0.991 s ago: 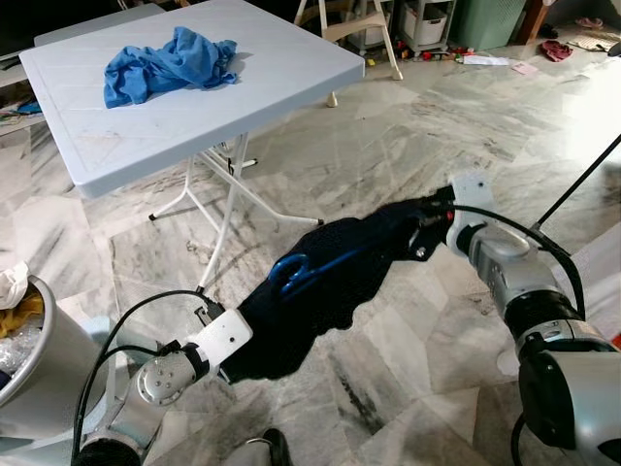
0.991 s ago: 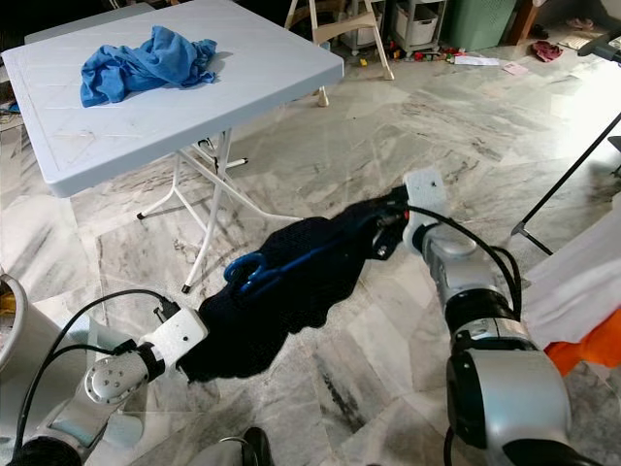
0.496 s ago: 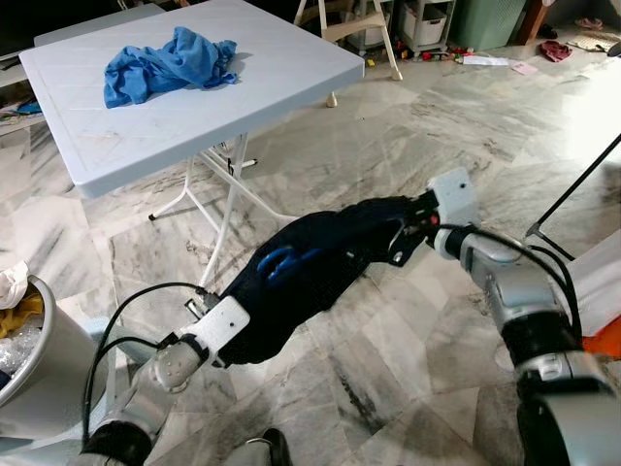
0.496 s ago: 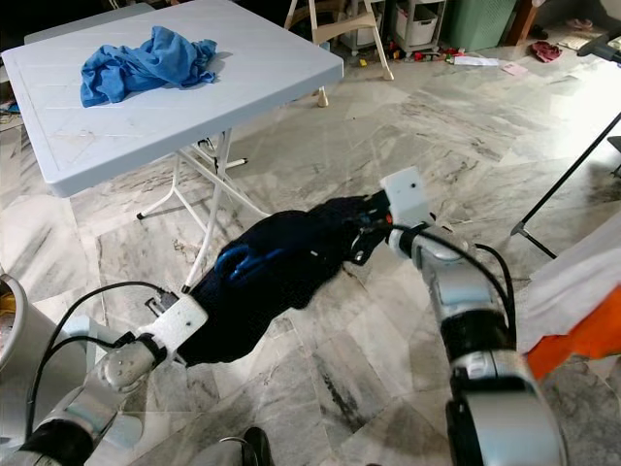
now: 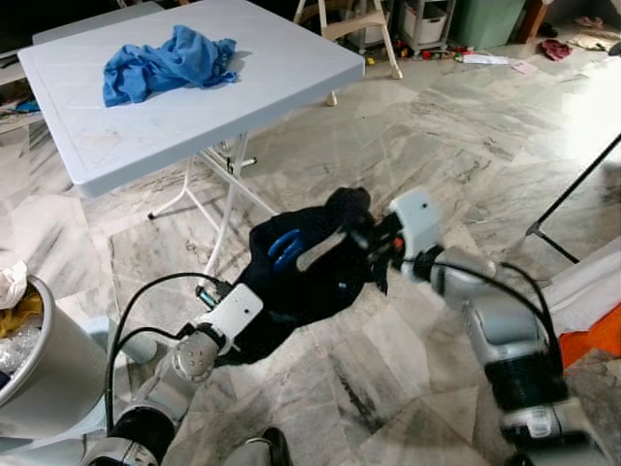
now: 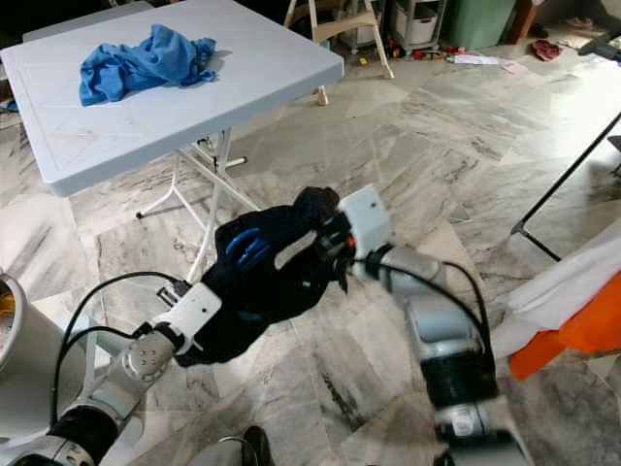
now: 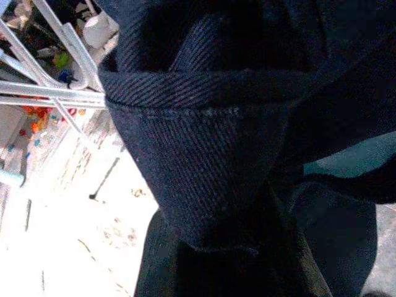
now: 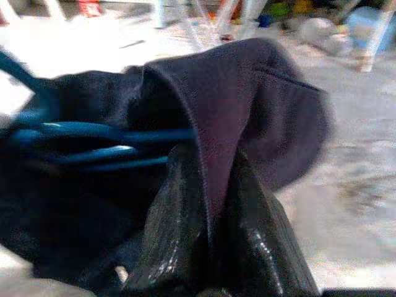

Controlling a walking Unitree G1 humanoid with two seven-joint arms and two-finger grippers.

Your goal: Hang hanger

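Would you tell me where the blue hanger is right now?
In the left eye view the blue hanger sits inside the dark garment held up between both grippers, above the marble floor, just right of the white table's legs.

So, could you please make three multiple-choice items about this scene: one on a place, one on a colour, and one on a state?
1. Where does the blue cloth lie?
A. On the white table
B. On the floor
C. In the grey bin

2. What colour is the hanger inside the dark garment?
A. Red
B. Blue
C. White

3. How is the dark garment held?
A. It lies flat on the floor
B. It hangs from the table's edge
C. It is up off the floor between both grippers

Answers: 1 A, the blue cloth is bunched on the top of the white table. 2 B, the hanger shows blue through a gap in the dark garment. 3 C, the left gripper has the garment's lower end and the right gripper is shut on its upper end, above the floor.
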